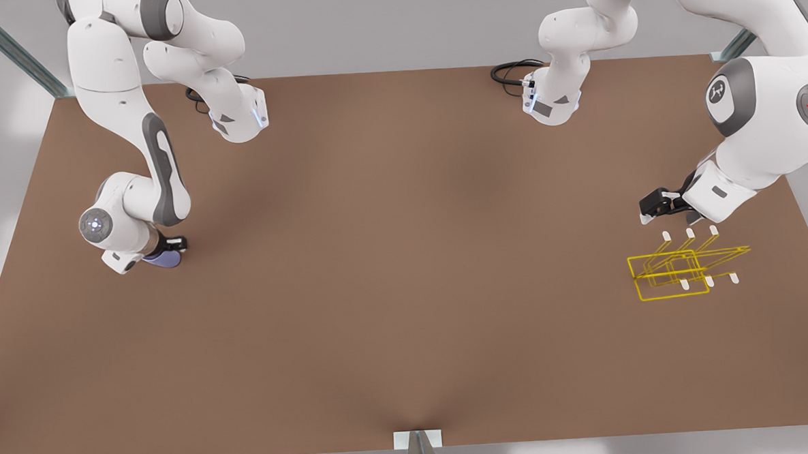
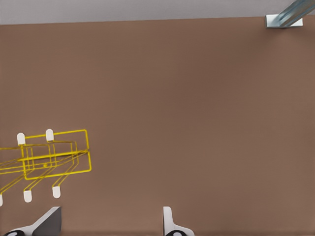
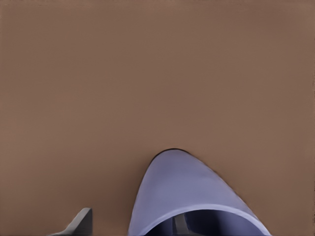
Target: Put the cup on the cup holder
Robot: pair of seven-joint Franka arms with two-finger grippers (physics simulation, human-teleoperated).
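Already the right end effector [image 1: 163,254] straddles the cup's rim, still open, one finger inside, at the front view's left, well apart from the cup holder [image 1: 678,269]. Rigid, light, smooth, so it looks slippery. The left end effector [image 1: 652,209] hangs spread just beside the holder.

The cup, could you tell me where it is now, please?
At the front view's left, the cup sits at the right gripper, far across the table from the holder.

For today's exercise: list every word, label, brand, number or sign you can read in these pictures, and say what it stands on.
No readable words or numbers anywhere.
Arm joint: a small white emblem, not legible as text.
Cup, cup holder and table: plain, no markings.
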